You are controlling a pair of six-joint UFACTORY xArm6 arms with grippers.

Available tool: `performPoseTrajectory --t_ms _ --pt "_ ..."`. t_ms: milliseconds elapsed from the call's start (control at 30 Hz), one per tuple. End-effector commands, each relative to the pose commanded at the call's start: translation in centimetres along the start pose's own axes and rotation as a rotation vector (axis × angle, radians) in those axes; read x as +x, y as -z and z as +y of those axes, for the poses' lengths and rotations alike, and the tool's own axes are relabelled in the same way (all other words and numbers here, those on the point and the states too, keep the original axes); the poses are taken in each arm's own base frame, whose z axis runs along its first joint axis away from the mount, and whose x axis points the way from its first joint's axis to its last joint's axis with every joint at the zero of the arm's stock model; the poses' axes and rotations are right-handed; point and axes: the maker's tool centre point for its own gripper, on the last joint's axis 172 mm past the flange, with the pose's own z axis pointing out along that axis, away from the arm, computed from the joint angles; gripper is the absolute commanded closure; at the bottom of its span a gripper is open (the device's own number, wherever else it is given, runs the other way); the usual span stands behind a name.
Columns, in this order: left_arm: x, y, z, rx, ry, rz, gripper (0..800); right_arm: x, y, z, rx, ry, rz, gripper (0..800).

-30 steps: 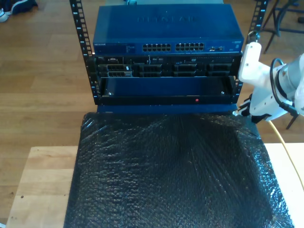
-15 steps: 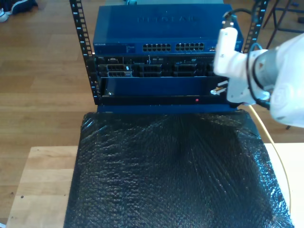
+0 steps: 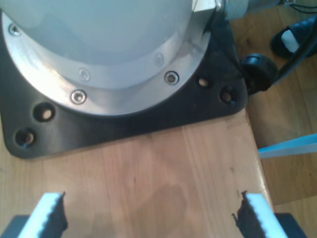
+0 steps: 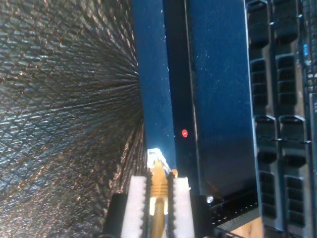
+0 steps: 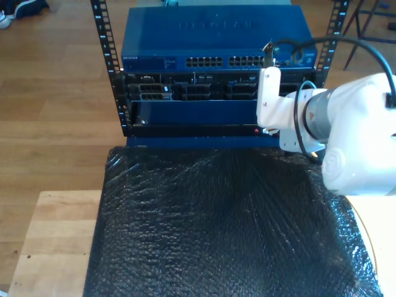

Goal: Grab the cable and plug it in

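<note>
The cable [image 4: 158,186] shows as a yellow boot with a clear plug tip, clamped between the white pads [image 4: 136,206] of my second gripper [image 4: 158,198]. The plug points at the blue front panel [image 4: 218,99] of the rack, close to a small red light [image 4: 184,133]. In the exterior view my second gripper [image 5: 267,130] hangs in front of the rack's lower blue panel [image 5: 204,114], at the exterior view's right. Over bare wood, my first gripper [image 3: 152,218] stands open with nothing between its fingers [image 3: 49,218], facing an arm's black base plate [image 3: 148,114].
The rack holds a blue network switch [image 5: 216,37] with a row of ports [image 5: 226,62] and drive bays [image 5: 216,90] below. A black crinkled sheet [image 5: 223,216] covers the table in front. Bare wooden table [image 5: 49,241] lies at the exterior view's left.
The second arm has swung from the exterior view's right edge leftward, in front of the rack, carrying the cable end toward the lower panel.
</note>
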Motion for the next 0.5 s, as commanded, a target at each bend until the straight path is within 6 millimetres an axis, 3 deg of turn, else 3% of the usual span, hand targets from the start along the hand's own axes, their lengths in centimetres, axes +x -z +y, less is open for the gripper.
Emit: performPoseTrajectory --t_ms 200,500 --pt "0.0 0.0 0.0 0.000 0.000 0.000 0 -0.3 0.5 1.5 -0.092 0.015 -0.003 800" --pt "0.0 0.0 0.0 0.000 0.000 0.000 0 -0.5 1.3 1.6 -0.131 0.017 -0.002 800"
